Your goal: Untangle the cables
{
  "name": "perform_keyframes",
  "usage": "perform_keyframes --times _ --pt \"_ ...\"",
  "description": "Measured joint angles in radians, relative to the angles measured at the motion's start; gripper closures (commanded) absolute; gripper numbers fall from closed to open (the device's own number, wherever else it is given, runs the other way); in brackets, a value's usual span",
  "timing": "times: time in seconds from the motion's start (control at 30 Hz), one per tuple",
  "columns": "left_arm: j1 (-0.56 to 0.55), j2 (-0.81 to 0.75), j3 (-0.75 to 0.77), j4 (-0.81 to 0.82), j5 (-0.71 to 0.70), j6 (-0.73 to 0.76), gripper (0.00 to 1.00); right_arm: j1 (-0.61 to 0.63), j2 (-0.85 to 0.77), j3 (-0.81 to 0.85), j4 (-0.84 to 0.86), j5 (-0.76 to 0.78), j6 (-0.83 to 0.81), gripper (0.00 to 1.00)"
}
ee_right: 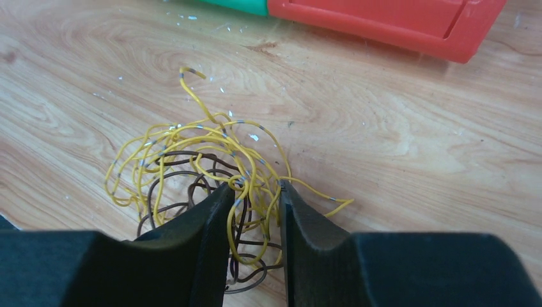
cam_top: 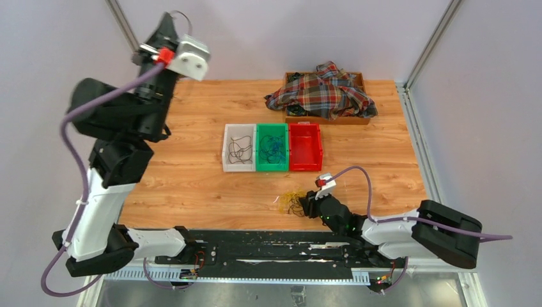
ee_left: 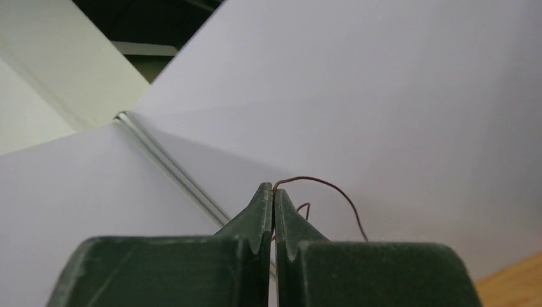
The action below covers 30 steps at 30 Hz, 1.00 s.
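Note:
A tangle of yellow cables and dark brown cables lies on the wooden table near its front edge. My right gripper is low over it, jaws partly apart, with several yellow and brown strands running loosely between the fingers. My left gripper is raised high at the back left, against the wall. It is shut on one thin brown cable that arcs out from between the fingertips. More dark cables lie in the white bin and blue cables in the green bin.
A white bin, a green bin and a red bin stand side by side mid-table. In the right wrist view the red bin is just beyond the tangle. A plaid shirt covers a wooden box at the back.

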Motion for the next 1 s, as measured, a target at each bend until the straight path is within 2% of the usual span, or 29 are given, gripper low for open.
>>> perform_keyframes --times 0.17,0.37,0.6,0.87,1.0 --pt "0.000 -0.035 -0.227 -0.044 -0.003 -0.047 0.99 0.000 -0.116 0.000 -0.069 0.023 -0.003 0.69" --pt "0.002 -0.034 -0.414 -0.092 -0.012 -0.075 0.99 0.000 -0.245 -0.010 -0.153 0.060 -0.004 0.69" --pt "0.018 -0.012 -0.433 -0.103 -0.012 -0.127 1.00 0.000 -0.341 -0.039 -0.230 0.097 -0.002 0.70" --pt "0.040 0.042 -0.397 -0.093 -0.014 -0.163 0.99 0.000 -0.374 -0.049 -0.271 0.110 0.001 0.71" --pt "0.072 0.035 -0.444 -0.081 -0.011 -0.175 1.00 0.000 -0.395 -0.051 -0.284 0.116 0.001 0.72"
